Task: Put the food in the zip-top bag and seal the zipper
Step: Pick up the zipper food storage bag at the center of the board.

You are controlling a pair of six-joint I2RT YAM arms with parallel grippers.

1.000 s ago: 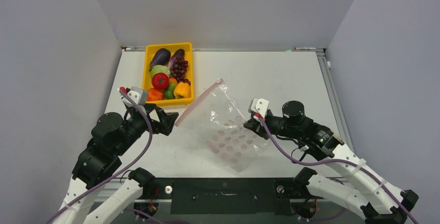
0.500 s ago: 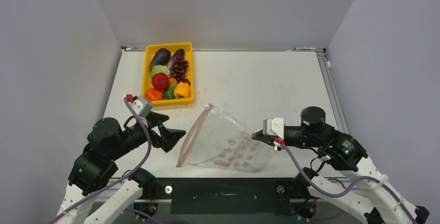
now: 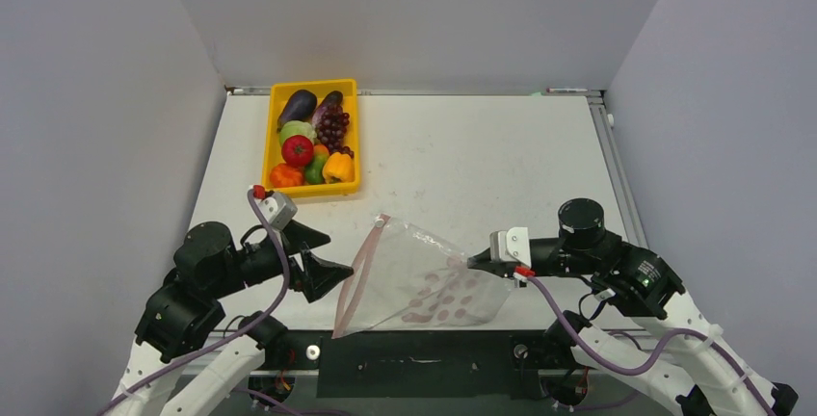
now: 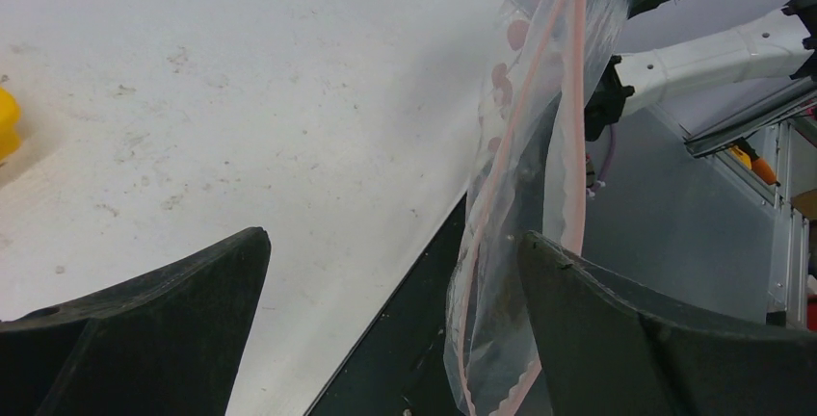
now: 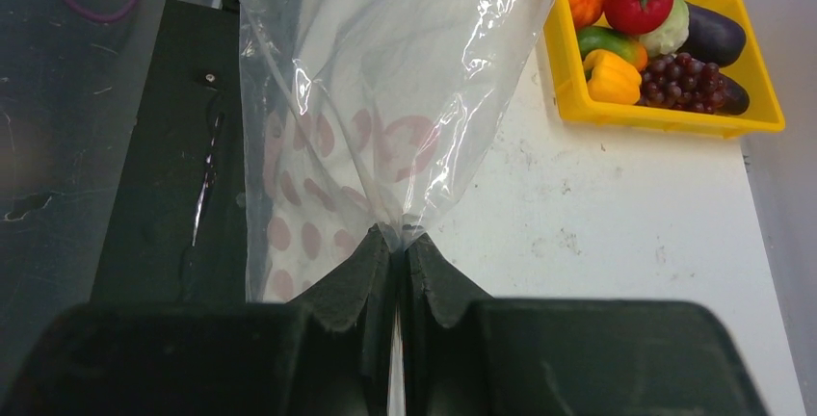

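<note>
The clear dotted zip-top bag (image 3: 424, 281) hangs lifted over the table's near edge, its pink zipper (image 3: 356, 276) strip running down its left side. My right gripper (image 3: 474, 260) is shut on the bag's right edge; in the right wrist view (image 5: 397, 241) the plastic is pinched between the tips. My left gripper (image 3: 328, 260) is open, just left of the zipper strip. In the left wrist view the bag (image 4: 520, 175) hangs beside the right finger (image 4: 617, 329), not clamped. The food (image 3: 310, 142) lies in the yellow tray (image 3: 273, 122); it also shows in the right wrist view (image 5: 645, 40).
The yellow tray (image 5: 665, 117) stands at the table's back left. The black mounting strip (image 3: 414, 353) runs along the near edge under the bag. Grey walls close in both sides.
My right gripper has pulled the bag toward the near edge and lifted it, swinging the zipper edge round. My left gripper has moved nearer and right, up to the zipper edge.
</note>
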